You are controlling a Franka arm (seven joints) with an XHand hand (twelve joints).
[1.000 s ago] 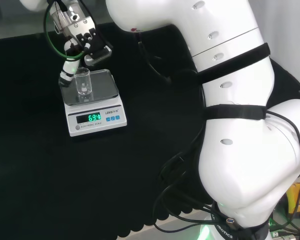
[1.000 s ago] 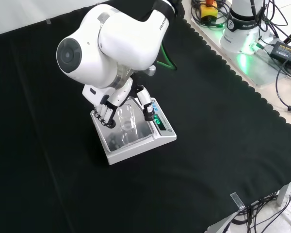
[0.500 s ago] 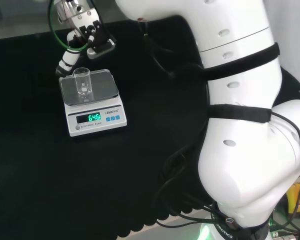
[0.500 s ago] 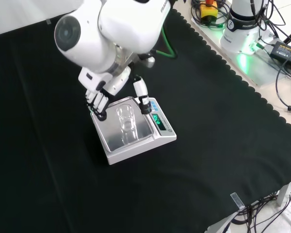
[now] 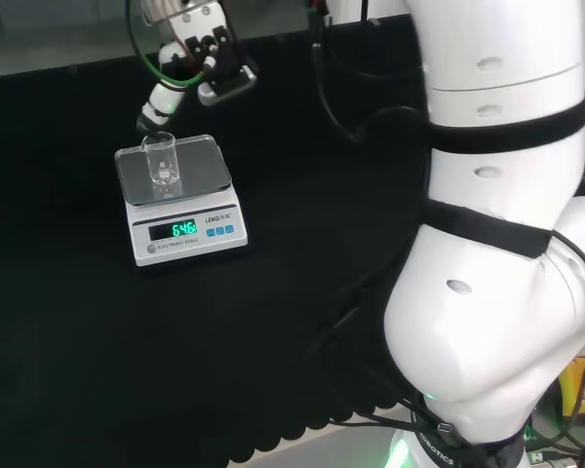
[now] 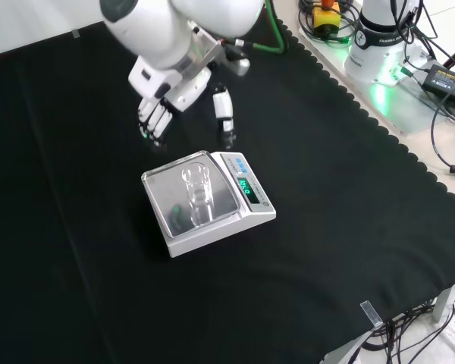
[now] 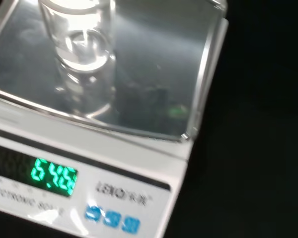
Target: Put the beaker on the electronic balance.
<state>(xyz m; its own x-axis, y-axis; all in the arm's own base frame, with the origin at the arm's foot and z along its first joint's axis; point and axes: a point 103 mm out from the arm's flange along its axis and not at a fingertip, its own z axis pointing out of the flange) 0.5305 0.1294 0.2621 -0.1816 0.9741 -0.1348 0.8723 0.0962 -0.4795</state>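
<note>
Clear beaker (image 5: 162,159) stands upright on the steel pan of the electronic balance (image 5: 180,210), near the pan's middle in the head view and in the front view (image 6: 198,189); green display lit. The hand (image 6: 169,97) hangs above the black cloth (image 6: 326,197) past the balance's upper edge in the front view, apart from the beaker, fingers spread and relaxed, thumb (image 6: 224,110) standing off to the side, holding nothing. Beaker looks empty, though the clear glass makes that hard to confirm.
</note>
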